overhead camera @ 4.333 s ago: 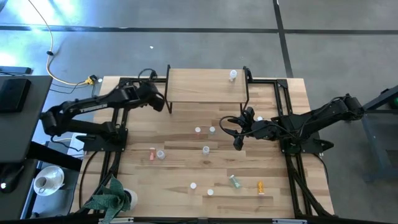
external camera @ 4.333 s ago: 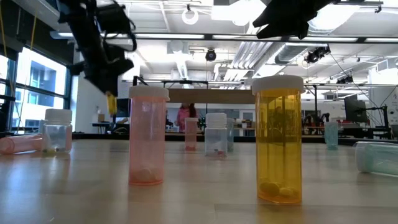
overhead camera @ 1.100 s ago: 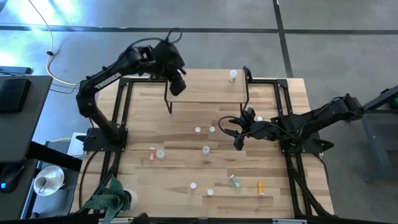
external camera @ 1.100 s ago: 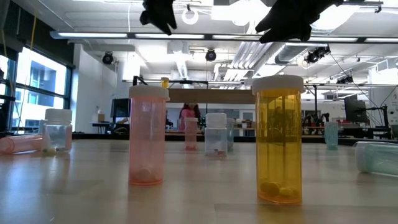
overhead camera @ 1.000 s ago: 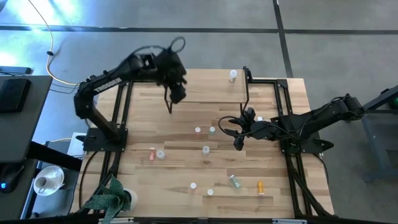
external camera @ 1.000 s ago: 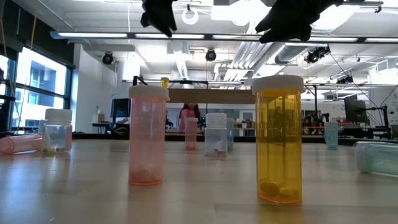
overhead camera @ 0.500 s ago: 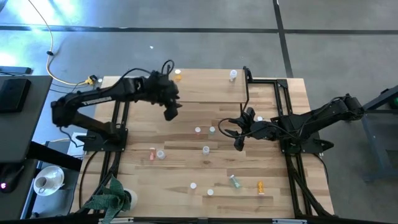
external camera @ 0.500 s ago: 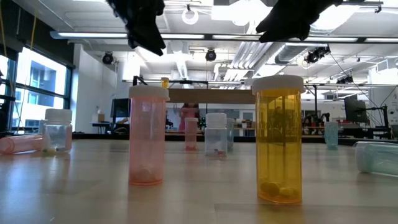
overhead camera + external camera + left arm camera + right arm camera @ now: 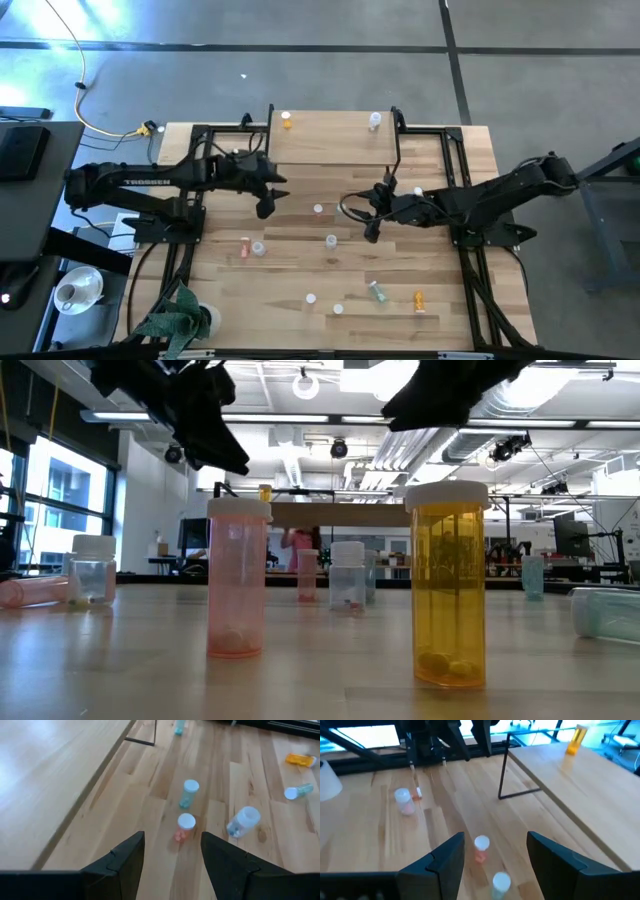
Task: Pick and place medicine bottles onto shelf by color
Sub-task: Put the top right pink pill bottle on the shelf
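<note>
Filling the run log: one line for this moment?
left pincer: open, empty, front of shelf | right pincer: open, empty | shelf: orange bottle, clear bottle

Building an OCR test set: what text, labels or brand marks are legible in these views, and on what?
"TROSSEN": white lettering on the left arm, high view; small, only just readable.
Medicine bottles, e.g. the orange bottle and pink bottle in the low view: no labels visible.
Shelf: no markings.
Nothing else is readable.
</note>
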Robot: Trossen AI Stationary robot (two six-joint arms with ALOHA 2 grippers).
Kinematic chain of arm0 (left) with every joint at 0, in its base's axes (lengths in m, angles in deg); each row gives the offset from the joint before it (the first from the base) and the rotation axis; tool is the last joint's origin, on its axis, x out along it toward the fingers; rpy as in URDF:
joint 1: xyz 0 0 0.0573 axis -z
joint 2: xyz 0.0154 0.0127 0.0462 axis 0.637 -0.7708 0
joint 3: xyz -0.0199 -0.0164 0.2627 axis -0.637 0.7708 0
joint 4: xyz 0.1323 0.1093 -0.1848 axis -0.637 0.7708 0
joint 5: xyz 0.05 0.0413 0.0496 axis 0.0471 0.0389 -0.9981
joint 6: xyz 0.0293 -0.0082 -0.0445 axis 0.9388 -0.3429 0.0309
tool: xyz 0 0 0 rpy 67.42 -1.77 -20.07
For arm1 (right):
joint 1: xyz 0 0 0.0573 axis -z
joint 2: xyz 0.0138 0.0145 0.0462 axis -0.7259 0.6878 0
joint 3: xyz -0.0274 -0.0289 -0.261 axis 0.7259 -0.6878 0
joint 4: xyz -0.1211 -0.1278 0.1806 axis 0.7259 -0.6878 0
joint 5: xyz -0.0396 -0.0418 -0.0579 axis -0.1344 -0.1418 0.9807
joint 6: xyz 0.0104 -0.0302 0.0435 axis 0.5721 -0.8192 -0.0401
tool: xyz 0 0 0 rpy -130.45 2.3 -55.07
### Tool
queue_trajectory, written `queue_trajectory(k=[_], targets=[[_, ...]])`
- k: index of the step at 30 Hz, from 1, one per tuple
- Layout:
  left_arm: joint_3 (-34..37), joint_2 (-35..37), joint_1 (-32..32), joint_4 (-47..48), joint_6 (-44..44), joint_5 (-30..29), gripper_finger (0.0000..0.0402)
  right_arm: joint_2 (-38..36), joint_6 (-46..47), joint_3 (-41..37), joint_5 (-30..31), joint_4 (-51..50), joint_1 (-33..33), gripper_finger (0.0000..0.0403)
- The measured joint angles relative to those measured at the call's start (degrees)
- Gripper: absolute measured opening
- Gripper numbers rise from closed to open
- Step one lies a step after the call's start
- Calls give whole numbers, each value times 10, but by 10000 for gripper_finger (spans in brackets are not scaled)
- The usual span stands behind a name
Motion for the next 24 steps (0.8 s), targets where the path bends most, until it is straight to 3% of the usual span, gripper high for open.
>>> queue_trajectory(k=[8,13,18,24], targets=[[40,35,3,-7,-26,-19,184,56,-79,0,-41,100,57,204],[42,42,3,10,-26,-33,184,82,-87,1,-121,160,103,205],[42,42,3,11,-26,-35,184,125,-109,54,-143,137,129,205],[42,42,3,15,-26,-35,184,190,-149,144,-177,21,132,205]])
